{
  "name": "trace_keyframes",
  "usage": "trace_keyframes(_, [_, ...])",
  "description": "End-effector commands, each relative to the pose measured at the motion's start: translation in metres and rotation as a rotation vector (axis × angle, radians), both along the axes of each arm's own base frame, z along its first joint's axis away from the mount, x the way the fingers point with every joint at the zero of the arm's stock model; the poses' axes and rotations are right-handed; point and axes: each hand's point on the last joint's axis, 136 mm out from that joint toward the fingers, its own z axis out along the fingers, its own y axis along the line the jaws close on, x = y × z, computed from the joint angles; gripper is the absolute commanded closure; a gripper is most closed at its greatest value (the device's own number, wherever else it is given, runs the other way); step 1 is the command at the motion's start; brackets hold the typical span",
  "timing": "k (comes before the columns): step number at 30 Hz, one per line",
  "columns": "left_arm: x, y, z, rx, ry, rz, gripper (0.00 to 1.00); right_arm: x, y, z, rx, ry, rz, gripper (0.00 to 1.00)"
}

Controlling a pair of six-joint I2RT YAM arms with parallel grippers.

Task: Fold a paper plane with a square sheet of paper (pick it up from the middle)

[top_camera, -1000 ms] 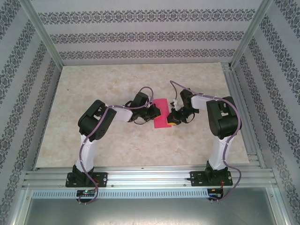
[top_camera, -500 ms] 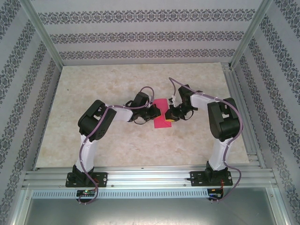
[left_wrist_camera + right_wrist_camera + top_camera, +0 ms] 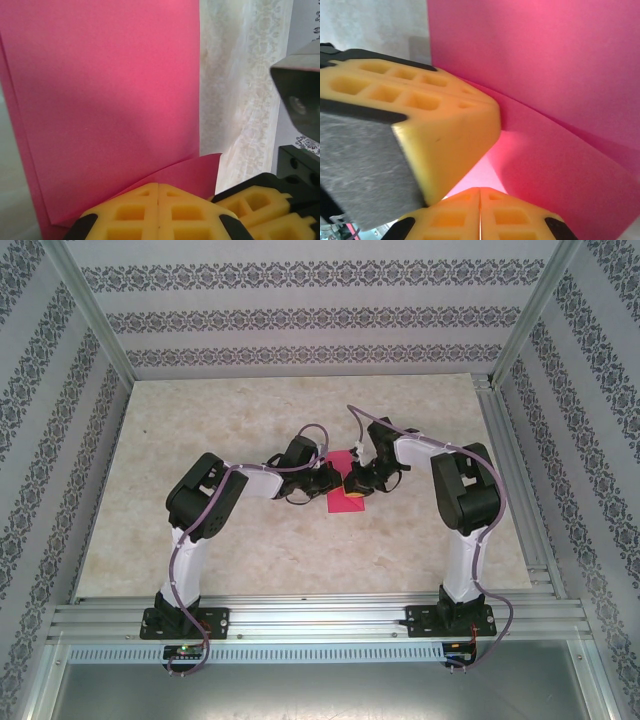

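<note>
So this was somewhere in the early folding, as far as I could judge: the sheet of paper [image 3: 344, 502] lay flat on the bench [image 3: 220, 420] about midway between the two arms, already doubled over into a narrower rectangle rather than a square, and nowhere near a dart shape yet. The left tool [image 3: 331, 478] and the right tool [image 3: 357, 483] had crowded in just beside each other around the sheet's middle, practically nose to nose. Both had their yellow fingers pressed together, no gap showing in either wrist view. Whether any paper was actually caught between them I honestly couldn't tell; it looked more like closed tips bearing on the paper than a proper pinch. The left wrist view showed one corner flap [image 3: 200, 170] curling up off the layer underneath, right at the tips, so my guess is the step in hand was turning that corner in or flattening its crease. The next move would need one tool to pin the sheet so it couldn't slide while the other ran along the fold, and gently, because paper this thin buckles or skids fast. Nothing here sat in a container; the paper rested straight on the bench.
</note>
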Motion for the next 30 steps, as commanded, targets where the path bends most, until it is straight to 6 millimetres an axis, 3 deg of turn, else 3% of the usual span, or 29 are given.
trace_keyframes(1, [-0.004,0.011,-0.030,0.094,0.035,0.020,0.93,-0.008,-0.005,-0.024,-0.043,0.012,-0.012,0.92])
trace_keyframes(4, [-0.004,0.012,-0.032,0.098,0.038,0.028,0.93,-0.012,-0.009,-0.024,-0.025,0.016,-0.036,0.93])
trace_keyframes(8, [-0.004,0.012,-0.033,0.099,0.041,0.026,0.93,-0.022,-0.033,-0.045,-0.205,0.029,-0.022,0.93])
trace_keyframes(12, [-0.005,0.015,-0.036,0.116,0.047,0.029,0.94,-0.030,-0.047,-0.046,-0.277,0.032,-0.021,0.93])
trace_keyframes(18, [-0.005,0.021,-0.042,0.131,0.053,0.038,0.94,-0.045,-0.047,-0.033,-0.168,0.065,-0.028,0.93])
trace_keyframes(24, [-0.005,0.022,-0.046,0.137,0.059,0.037,0.94,-0.056,-0.051,-0.033,-0.102,0.103,-0.048,0.92])
trace_keyframes(27, [-0.005,0.021,-0.047,0.135,0.059,0.033,0.94,-0.057,-0.056,-0.033,-0.080,0.112,-0.060,0.91])
trace_keyframes(30, [-0.003,0.020,-0.045,0.131,0.057,0.030,0.94,-0.055,-0.048,-0.021,-0.011,0.095,-0.046,0.89])
